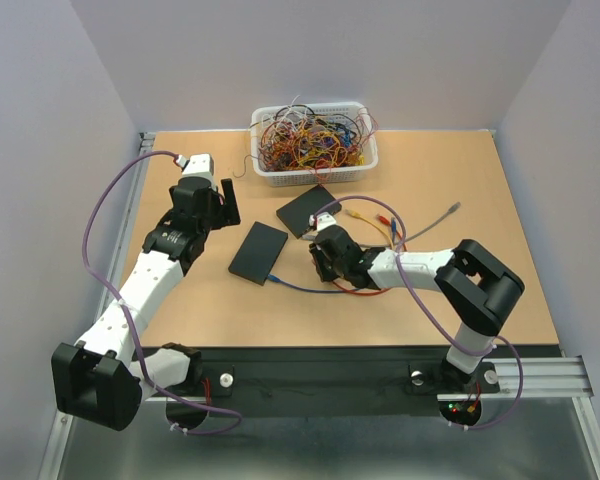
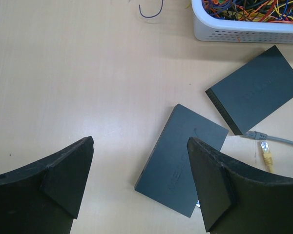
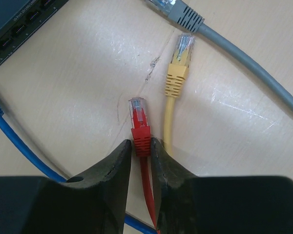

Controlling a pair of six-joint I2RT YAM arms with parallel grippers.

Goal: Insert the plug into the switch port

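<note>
My right gripper (image 3: 141, 146) is shut on a red plug (image 3: 139, 122), whose clear tip points forward just above the table. The switch port (image 3: 19, 29) row lines the edge of a flat black box at the upper left of the right wrist view, well apart from the plug. From above, that box (image 1: 308, 210) lies just left of the right gripper (image 1: 325, 255). A second black box (image 1: 259, 252) lies behind it, to its right. My left gripper (image 2: 140, 146) hangs open over the table, the nearer box (image 2: 185, 158) showing between its fingers.
A yellow plug (image 3: 178, 68) and a grey plug (image 3: 178, 12) lie right beside the red one. A blue cable (image 3: 14, 141) runs along the left. A white basket (image 1: 315, 143) of tangled wires stands at the back. A loose wire piece (image 2: 151, 12) lies near it.
</note>
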